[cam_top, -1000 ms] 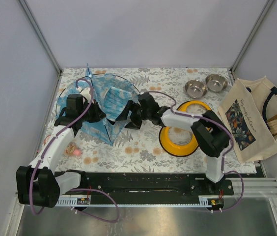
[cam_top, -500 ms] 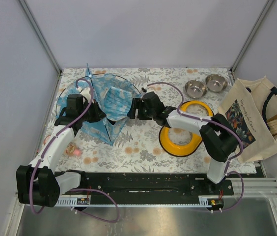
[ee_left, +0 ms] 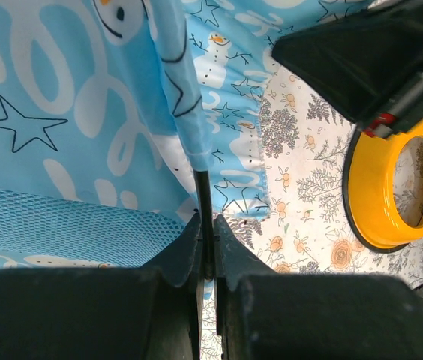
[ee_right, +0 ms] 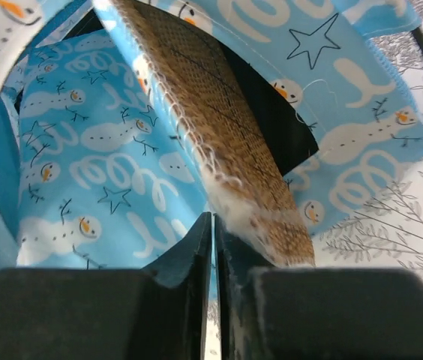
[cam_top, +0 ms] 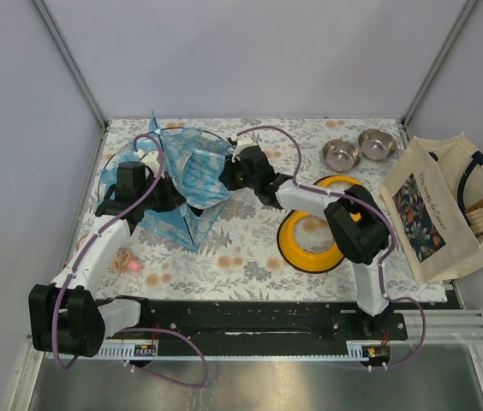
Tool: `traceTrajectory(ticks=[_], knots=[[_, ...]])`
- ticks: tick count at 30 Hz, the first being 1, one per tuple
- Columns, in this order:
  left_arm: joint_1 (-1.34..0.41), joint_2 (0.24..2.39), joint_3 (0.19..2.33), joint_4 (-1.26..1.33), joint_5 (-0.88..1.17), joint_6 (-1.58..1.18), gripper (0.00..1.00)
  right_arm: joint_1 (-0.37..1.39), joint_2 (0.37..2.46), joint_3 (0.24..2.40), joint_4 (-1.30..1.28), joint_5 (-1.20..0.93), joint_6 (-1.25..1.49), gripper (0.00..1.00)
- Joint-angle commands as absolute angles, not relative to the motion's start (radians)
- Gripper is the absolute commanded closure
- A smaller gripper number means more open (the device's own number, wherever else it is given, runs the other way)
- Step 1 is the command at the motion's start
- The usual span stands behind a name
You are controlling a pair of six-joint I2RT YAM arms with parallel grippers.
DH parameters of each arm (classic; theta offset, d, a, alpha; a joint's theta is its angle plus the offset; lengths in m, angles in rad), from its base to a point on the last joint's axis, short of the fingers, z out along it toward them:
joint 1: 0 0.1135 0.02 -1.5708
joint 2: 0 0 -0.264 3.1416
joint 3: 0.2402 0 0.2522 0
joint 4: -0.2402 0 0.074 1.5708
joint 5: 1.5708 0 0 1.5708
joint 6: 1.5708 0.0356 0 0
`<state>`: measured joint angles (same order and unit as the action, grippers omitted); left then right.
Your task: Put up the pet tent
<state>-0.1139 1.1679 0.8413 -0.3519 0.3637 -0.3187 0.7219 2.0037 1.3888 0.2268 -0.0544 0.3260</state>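
The pet tent (cam_top: 194, 175), light-blue fabric with white snowmen, lies crumpled at the back left of the floral table cover. My left gripper (cam_top: 167, 199) sits at its left side, shut on a thin black pole (ee_left: 204, 191) that runs up into a fabric sleeve; the jaws (ee_left: 207, 225) pinch the pole. From the right, my right gripper (cam_top: 224, 177) reaches the tent's edge. Its jaws (ee_right: 213, 221) stand closed, with a sliver of blue fabric (ee_right: 121, 172) between them. A brown woven panel with a white fuzzy edge (ee_right: 219, 127) rests against the right finger.
A yellow ring-shaped bowl (cam_top: 297, 257) lies under the right arm's forearm. Two steel bowls (cam_top: 341, 154) (cam_top: 377, 144) stand at the back right. A cream tote bag (cam_top: 447, 210) lies at the right edge. A small pink toy (cam_top: 130, 264) is near the left arm.
My right gripper has travelled rearward to the tent's edge and gone from wide open to closed. The left arm has held still with the pole.
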Motion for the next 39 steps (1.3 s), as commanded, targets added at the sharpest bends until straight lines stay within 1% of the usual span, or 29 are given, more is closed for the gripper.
traceTrajectory(ticks=[1, 5, 8, 9, 10, 12, 13, 14, 16, 18, 21, 26, 30, 31, 36, 39], knots=[[-0.118, 1.181, 0.867, -0.390, 0.413, -0.311, 1.00, 0.710, 2.081, 1.503, 0.275, -0.127, 0.357, 0.92], [-0.118, 1.183, 0.864, -0.394, 0.417, -0.305, 1.00, 0.709, 2.155, 1.609, 0.282, -0.169, 0.474, 0.96], [-0.118, 1.187, 0.865, -0.397, 0.411, -0.308, 1.00, 0.709, 2.186, 1.664, 0.272, -0.183, 0.541, 0.94], [-0.118, 1.187, 0.868, -0.400, 0.404, -0.311, 1.00, 0.709, 2.181, 1.677, 0.246, -0.175, 0.558, 0.91], [-0.117, 1.189, 0.871, -0.400, 0.402, -0.313, 1.00, 0.706, 2.169, 1.671, 0.217, -0.170, 0.566, 0.81], [-0.118, 1.189, 0.876, -0.405, 0.397, -0.314, 1.00, 0.703, 2.099, 1.608, 0.187, -0.143, 0.571, 0.53], [-0.118, 1.189, 0.877, -0.405, 0.391, -0.316, 1.00, 0.703, 2.048, 1.558, 0.186, -0.123, 0.563, 0.43], [-0.118, 1.187, 0.879, -0.405, 0.390, -0.316, 1.00, 0.703, 2.005, 1.496, 0.183, -0.104, 0.558, 0.36], [-0.118, 1.186, 0.881, -0.408, 0.382, -0.316, 1.00, 0.703, 1.921, 1.393, 0.161, -0.054, 0.545, 0.27], [-0.118, 1.184, 0.879, -0.407, 0.380, -0.319, 1.00, 0.696, 1.846, 1.313, 0.129, -0.006, 0.545, 0.22], [-0.118, 1.186, 0.876, -0.399, 0.383, -0.328, 1.00, 0.683, 1.799, 1.229, 0.120, 0.086, 0.540, 0.18], [-0.118, 1.181, 0.867, -0.394, 0.391, -0.337, 1.00, 0.638, 1.911, 1.282, 0.133, -0.060, 0.612, 0.19], [-0.117, 1.181, 0.865, -0.396, 0.391, -0.344, 1.00, 0.626, 2.000, 1.327, 0.147, -0.139, 0.728, 0.26], [-0.118, 1.181, 0.865, -0.394, 0.393, -0.348, 1.00, 0.627, 2.019, 1.328, 0.161, -0.161, 0.764, 0.30], [-0.118, 1.187, 0.864, -0.393, 0.397, -0.348, 1.00, 0.627, 2.094, 1.348, 0.248, -0.259, 0.876, 0.51], [-0.117, 1.192, 0.864, -0.394, 0.397, -0.348, 1.00, 0.627, 2.120, 1.359, 0.308, -0.314, 0.951, 0.70]])
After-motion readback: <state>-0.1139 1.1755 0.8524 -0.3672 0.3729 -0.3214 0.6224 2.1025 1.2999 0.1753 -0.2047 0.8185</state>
